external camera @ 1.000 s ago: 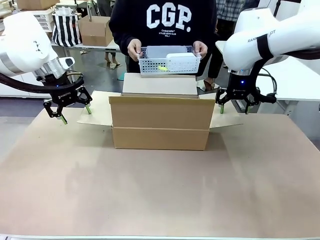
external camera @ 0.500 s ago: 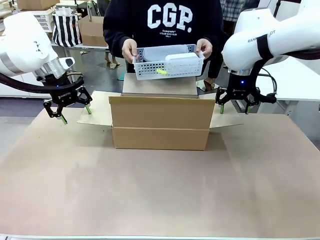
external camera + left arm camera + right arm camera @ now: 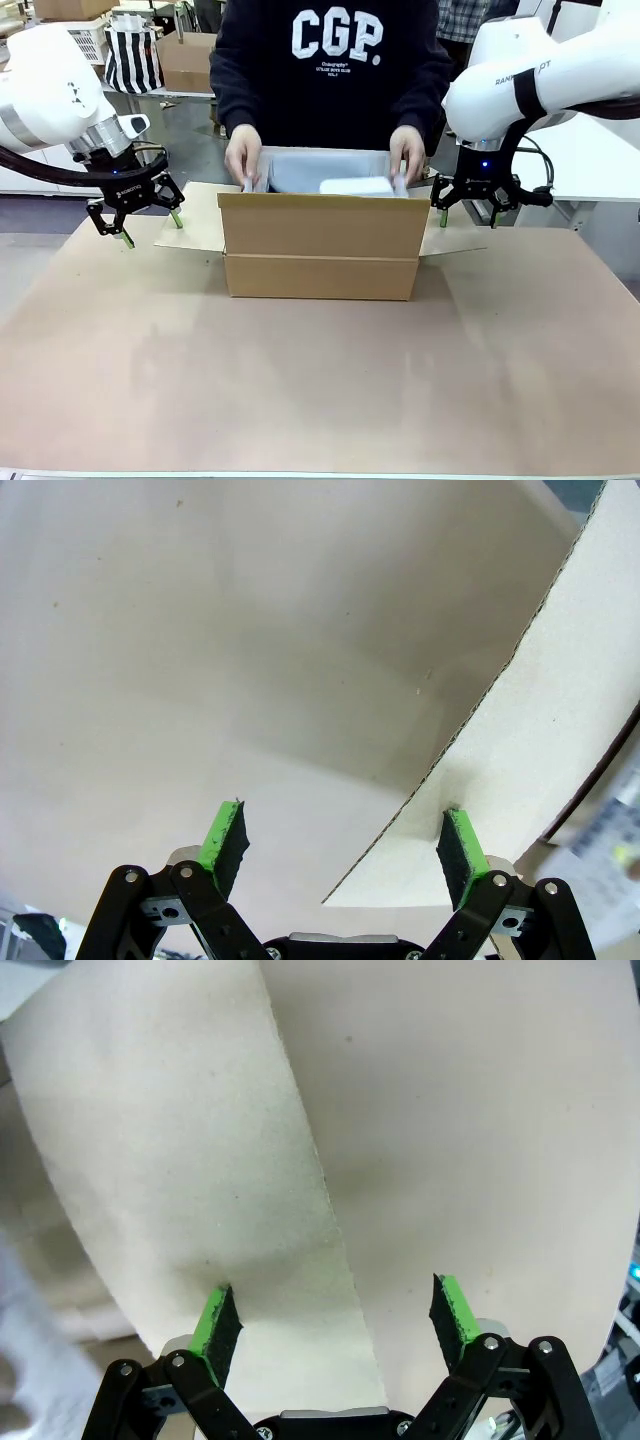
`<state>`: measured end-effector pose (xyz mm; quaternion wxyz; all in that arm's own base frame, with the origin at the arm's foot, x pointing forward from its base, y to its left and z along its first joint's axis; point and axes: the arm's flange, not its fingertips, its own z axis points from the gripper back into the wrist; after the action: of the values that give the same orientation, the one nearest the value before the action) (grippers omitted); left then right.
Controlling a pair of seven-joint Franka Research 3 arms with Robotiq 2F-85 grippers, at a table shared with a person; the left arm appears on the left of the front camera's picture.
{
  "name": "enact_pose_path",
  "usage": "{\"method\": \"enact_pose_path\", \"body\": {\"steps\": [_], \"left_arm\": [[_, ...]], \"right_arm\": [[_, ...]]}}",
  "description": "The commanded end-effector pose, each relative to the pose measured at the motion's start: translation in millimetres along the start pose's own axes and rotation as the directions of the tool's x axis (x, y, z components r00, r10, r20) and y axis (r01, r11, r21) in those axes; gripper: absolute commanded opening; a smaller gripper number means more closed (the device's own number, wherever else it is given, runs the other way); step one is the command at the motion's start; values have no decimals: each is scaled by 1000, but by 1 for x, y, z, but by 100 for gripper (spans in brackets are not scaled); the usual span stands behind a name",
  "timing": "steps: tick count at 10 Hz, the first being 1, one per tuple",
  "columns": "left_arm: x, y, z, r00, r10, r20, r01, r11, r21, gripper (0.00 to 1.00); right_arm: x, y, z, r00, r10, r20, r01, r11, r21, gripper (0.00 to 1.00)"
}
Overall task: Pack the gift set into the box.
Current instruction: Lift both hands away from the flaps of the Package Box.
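— Any print to read?
— "CGP." in white on the sweatshirt [image 3: 335,85] behind the box [image 3: 320,245]; the smaller lines beneath are illegible. Right of the box, the right arm [image 3: 530,85] shows "RAN" and "OT"

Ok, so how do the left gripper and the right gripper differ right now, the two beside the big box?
In the front view the left gripper is tilted, one fingertip lower than the other; the right gripper hangs level, pointing straight down. The left gripper looks down on just a corner of the box's left flap; the right gripper has the right flap's edge running between its pads. Both are open and hold nothing.
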<state>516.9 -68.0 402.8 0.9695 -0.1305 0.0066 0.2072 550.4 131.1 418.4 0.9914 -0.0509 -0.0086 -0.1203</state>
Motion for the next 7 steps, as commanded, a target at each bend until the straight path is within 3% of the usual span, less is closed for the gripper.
{"method": "enact_pose_path", "body": {"steps": [1, 7], "left_arm": [[0, 0, 2, 1000, 13, 12, -13, 1000, 17, 100], [0, 0, 2, 1000, 13, 12, -13, 1000, 17, 100]], "right_arm": [[2, -1, 4, 1000, 5, 4, -5, 1000, -16, 100], [2, -1, 4, 1000, 5, 4, -5, 1000, -16, 100]]}}
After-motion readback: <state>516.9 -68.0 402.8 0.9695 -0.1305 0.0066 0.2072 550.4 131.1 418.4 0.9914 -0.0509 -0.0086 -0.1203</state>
